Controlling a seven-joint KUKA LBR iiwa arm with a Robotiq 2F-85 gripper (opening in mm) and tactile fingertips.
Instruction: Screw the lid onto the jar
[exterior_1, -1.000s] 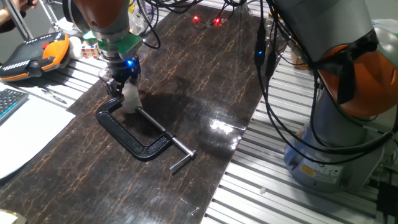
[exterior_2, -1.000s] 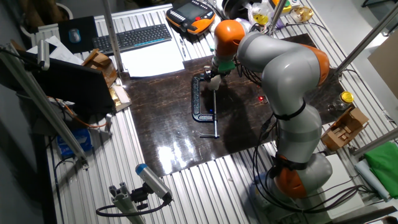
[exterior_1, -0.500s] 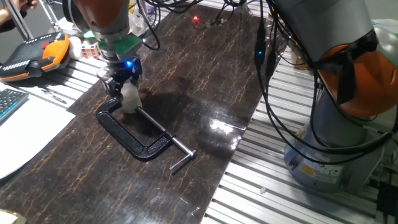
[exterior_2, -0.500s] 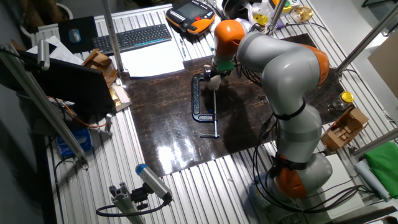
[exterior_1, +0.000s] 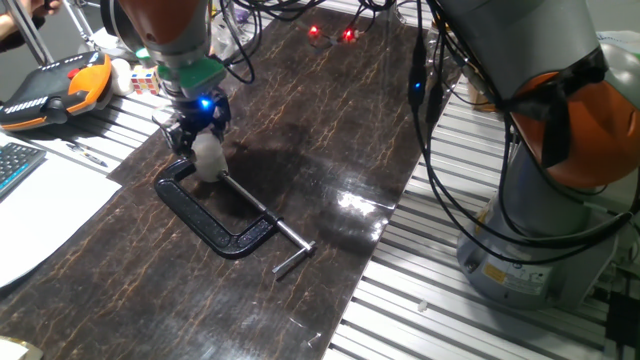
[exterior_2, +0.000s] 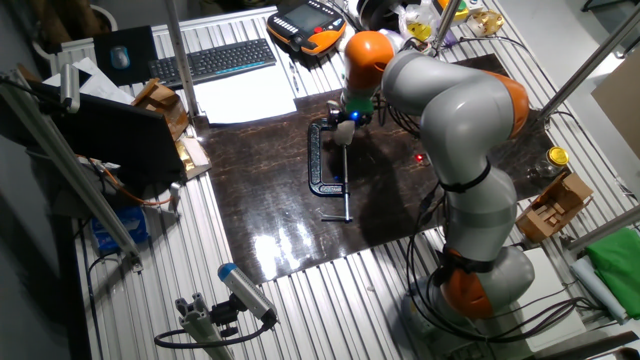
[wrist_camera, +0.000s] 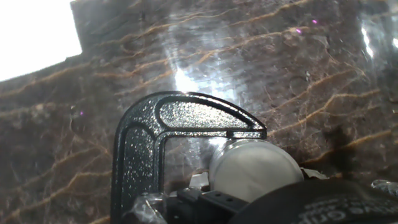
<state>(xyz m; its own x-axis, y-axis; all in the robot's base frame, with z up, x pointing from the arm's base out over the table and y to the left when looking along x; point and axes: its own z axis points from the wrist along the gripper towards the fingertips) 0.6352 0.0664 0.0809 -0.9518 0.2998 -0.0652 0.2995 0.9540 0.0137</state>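
Note:
The small whitish jar stands on the dark mat inside the mouth of a black C-clamp. The pale round lid sits on top of it and fills the lower middle of the hand view, hiding the jar body there. My gripper comes straight down onto the jar's top, with its fingers at the lid's sides and shut on it. From the other side my gripper covers only the top of the jar, and a blue light glows on the hand.
The clamp's curved frame lies just beyond the lid, and its screw bar points toward the mat's front. White paper and an orange-black pendant lie left of the mat. A keyboard sits further back.
The hand has turned a little about its own axis over the jar. The jar and the clamp stay where they were.

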